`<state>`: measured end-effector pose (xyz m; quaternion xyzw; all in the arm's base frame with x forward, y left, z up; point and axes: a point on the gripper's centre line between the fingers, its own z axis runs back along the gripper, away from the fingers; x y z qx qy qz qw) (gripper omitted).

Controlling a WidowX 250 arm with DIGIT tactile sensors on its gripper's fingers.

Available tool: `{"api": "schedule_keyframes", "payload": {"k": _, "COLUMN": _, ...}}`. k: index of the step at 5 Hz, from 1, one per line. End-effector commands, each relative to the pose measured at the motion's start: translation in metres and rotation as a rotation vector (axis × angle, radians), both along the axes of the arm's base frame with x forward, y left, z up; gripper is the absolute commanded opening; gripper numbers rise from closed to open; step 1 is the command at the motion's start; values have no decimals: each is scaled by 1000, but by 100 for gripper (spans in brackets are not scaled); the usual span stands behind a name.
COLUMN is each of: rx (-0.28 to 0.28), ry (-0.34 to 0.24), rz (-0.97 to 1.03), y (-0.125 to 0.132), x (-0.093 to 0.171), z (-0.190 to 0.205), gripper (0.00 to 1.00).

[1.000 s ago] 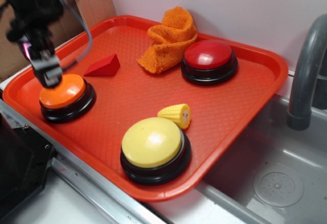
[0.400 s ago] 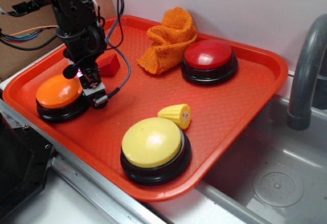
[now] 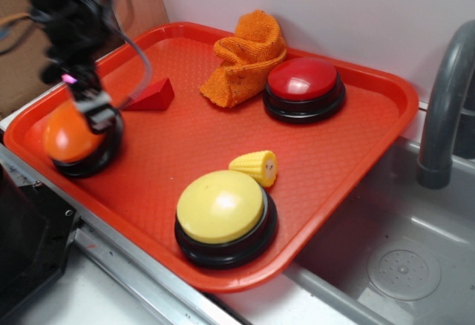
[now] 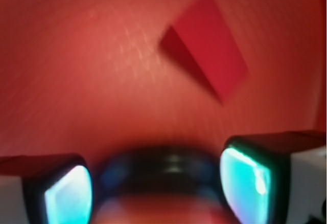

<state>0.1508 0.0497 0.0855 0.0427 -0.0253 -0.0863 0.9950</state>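
My gripper [image 3: 100,117] hovers at the right edge of the orange push button [image 3: 68,138] on the left of the red tray [image 3: 334,162]; arm and button are motion-blurred. In the wrist view the fingers [image 4: 245,183] stand wide apart, and the gripper [image 4: 158,185] is open with the button's black rim [image 4: 166,165] showing between them. I cannot tell whether it touches the button. A red wedge block [image 3: 152,95] lies just behind, also visible as the red wedge [image 4: 209,47] in the wrist view.
On the tray also sit a yellow button [image 3: 220,208] at the front, a toy corn cob [image 3: 254,165] beside it, a red button [image 3: 303,80] at the back and a crumpled orange cloth [image 3: 249,54]. A grey faucet [image 3: 445,102] and sink [image 3: 401,258] lie to the right.
The gripper swung from the orange button out to its right side, then back left over the button's right edge. The other objects have not moved.
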Motion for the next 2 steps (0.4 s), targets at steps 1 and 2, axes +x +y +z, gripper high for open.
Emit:
{"api": "schedule_keyframes", "payload": {"k": 1, "rx": -45, "ry": -24, "rz": 116, "y": 11, "x": -12, "z": 47, "gripper": 100}}
{"api": "schedule_keyframes", "payload": {"k": 2, "rx": -45, "ry": -35, "rz": 135, "y": 10, "x": -17, "z": 57, "gripper": 100}}
